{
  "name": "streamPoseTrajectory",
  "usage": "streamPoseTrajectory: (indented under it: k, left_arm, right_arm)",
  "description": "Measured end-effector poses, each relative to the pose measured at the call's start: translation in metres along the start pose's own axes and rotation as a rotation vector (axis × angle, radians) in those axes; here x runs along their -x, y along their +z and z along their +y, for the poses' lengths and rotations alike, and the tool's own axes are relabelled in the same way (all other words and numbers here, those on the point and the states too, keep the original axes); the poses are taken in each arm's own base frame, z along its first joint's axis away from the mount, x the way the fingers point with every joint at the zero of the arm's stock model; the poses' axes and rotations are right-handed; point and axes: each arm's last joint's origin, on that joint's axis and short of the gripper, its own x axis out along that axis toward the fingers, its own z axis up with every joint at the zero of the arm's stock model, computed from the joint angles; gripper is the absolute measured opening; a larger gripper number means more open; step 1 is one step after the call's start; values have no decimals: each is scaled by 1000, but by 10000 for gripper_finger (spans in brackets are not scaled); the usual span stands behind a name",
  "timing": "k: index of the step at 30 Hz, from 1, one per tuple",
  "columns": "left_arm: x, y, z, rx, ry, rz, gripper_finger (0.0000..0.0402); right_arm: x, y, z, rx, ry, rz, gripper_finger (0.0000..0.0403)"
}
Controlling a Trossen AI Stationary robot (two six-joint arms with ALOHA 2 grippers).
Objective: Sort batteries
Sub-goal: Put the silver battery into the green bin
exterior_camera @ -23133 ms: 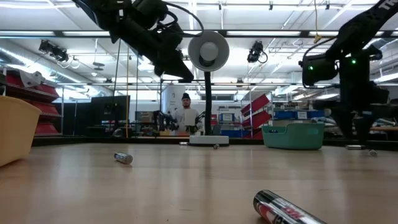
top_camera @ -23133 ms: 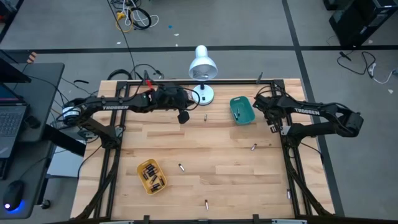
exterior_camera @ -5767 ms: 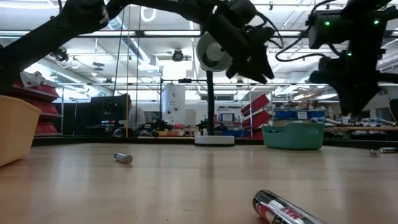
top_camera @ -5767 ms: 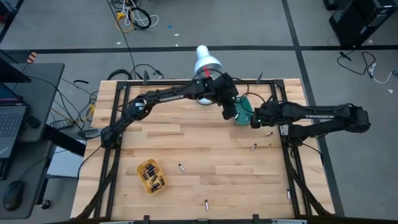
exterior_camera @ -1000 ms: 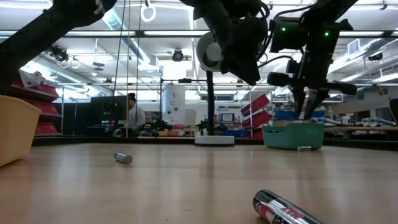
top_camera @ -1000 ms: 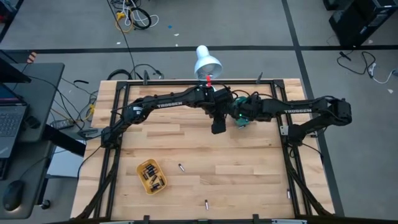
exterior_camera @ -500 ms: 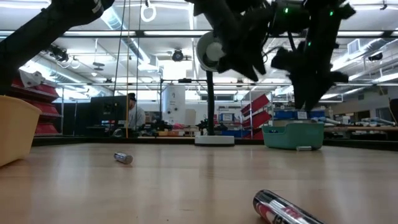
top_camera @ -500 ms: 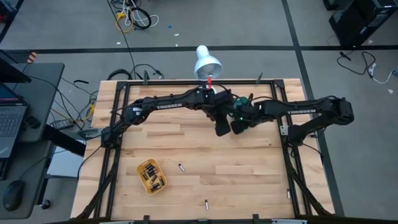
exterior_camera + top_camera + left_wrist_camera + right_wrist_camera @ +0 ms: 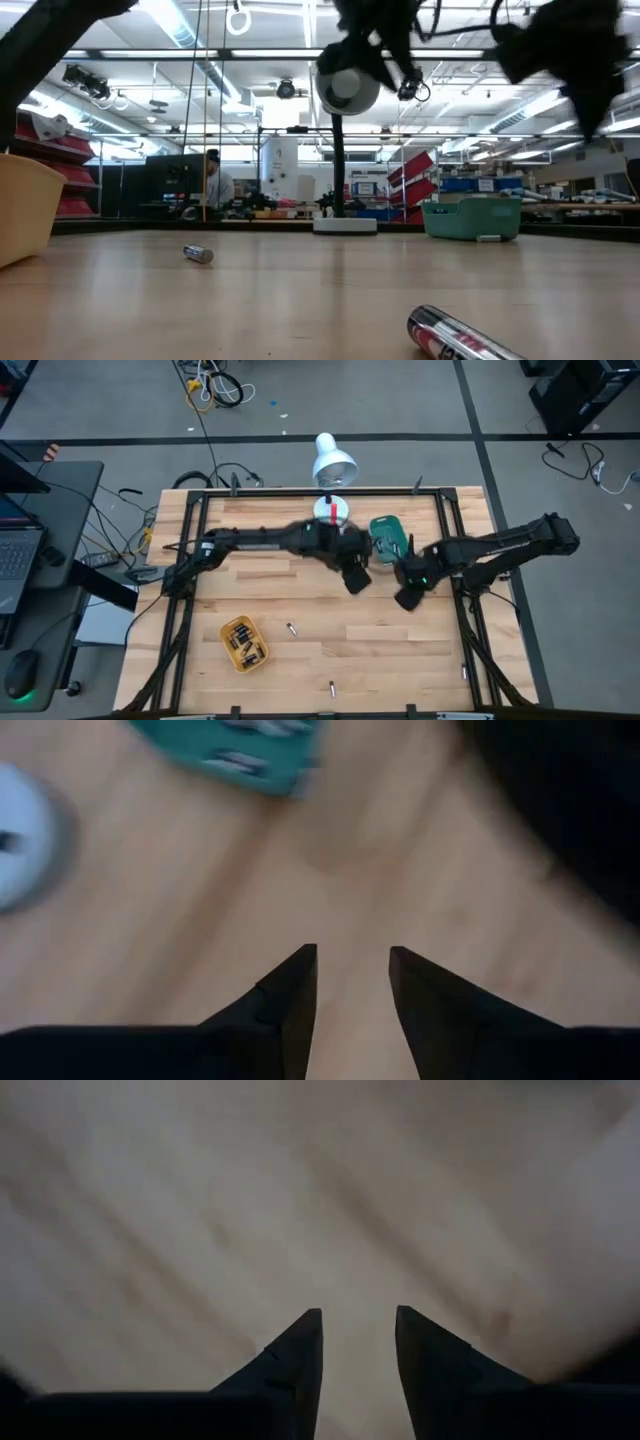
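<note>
high view: I've got the left gripper point(image 9: 357, 580) and right gripper point(image 9: 408, 595) both mid-table, just in front of the teal tray point(image 9: 389, 536). Yellow tray point(image 9: 244, 643) sits near the front left with batteries in it. Loose batteries: one point(image 9: 291, 629) just right of the yellow tray, one point(image 9: 332, 686) at the front edge.

low view: one battery point(image 9: 198, 254) lies flat on the wood, another point(image 9: 460, 338) close to the camera. Teal tray point(image 9: 471, 218) at the back right, lamp point(image 9: 343, 90) behind.

left wrist view: fingers point(image 9: 296, 990) are apart, nothing between them, bare wood below, teal tray point(image 9: 235, 758) ahead.

right wrist view: fingers point(image 9: 300, 1348) apart too, empty, only blurry table.

handling: I'd guess these cells are light, hard and slick, and they'll roll. I'd pinch across the middle of the barrel.

vs half a second ago: both arms have swung away from the teal tray towards the table's middle, the right one furthest.
</note>
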Motion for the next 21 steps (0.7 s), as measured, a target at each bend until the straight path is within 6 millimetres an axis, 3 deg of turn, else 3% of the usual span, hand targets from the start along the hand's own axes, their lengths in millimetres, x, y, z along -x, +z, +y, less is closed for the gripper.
streamPoseTrajectory:
  k: [4,11,16,21]
  left_arm:
    - [3,-15,-36,-29,-69,-36,142]
    - [-2,-31,-68,-57,-53,-121,142]
    - [-3,-30,-73,3,-82,-148,142]
    - [-2,-28,-75,45,-97,-173,142]
  right_arm:
    - [-10,-24,12,81,-56,153,114]
    - [-29,-73,43,257,-46,326,116]
    - [-32,-108,51,407,-38,360,123]
    - [-33,-126,55,442,-13,362,152]
